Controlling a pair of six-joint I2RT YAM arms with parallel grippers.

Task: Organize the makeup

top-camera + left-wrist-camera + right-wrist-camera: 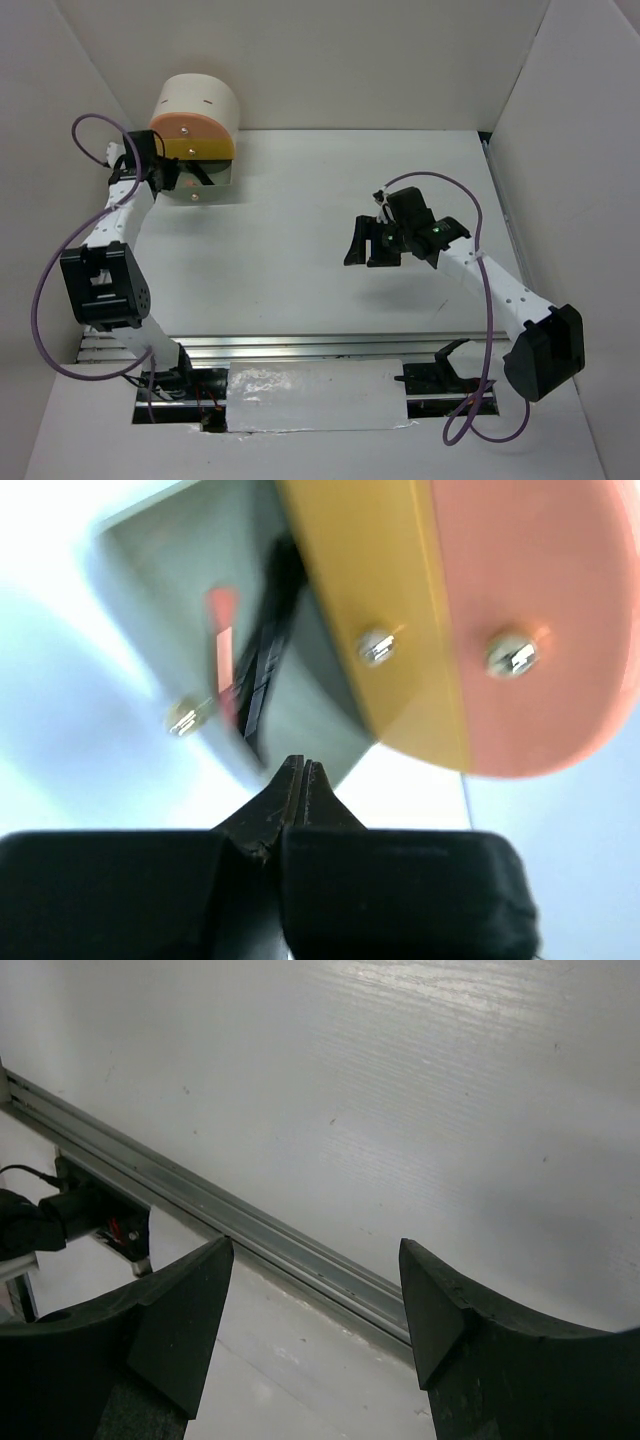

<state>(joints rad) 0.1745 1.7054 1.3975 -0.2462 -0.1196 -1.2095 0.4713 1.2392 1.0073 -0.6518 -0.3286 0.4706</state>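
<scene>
**Left gripper pressed shut at the open drawer, right gripper spread over the table**

On my overhead feed the left arm runs up the left side of the table (300, 190). Its elbow is bent and its wrist is turned towards the round drawer box (200, 105) in the far left corner. The left gripper (176, 181) is well above the box's lowest level, where the grey drawer (222, 178) stands pulled out. Through the left wrist camera I see the two fingers (290, 785) pressed flat together with nothing visible between them. Their tip appears just beside the drawer's near edge in this blurred view, but they are above it.

The makeup I can find lies inside that grey drawer. There are thin black sticks (268, 655) lying lengthwise and a coral stick (222, 630) next to them. From above the black sticks show only as dark lines (207, 173). Above the drawer sit the yellow drawer front (385, 570) and the pink drawer front (540, 600), each with a small metal knob (376, 646).

The right arm stretches from its base at the near right towards the middle of the table. The right gripper (368, 250) hangs over bare surface, well apart from the box. Its wrist camera shows the jaws spread wide and holding nothing, with the aluminium rail (250, 1222) at the table's near edge in view beyond them.
</scene>
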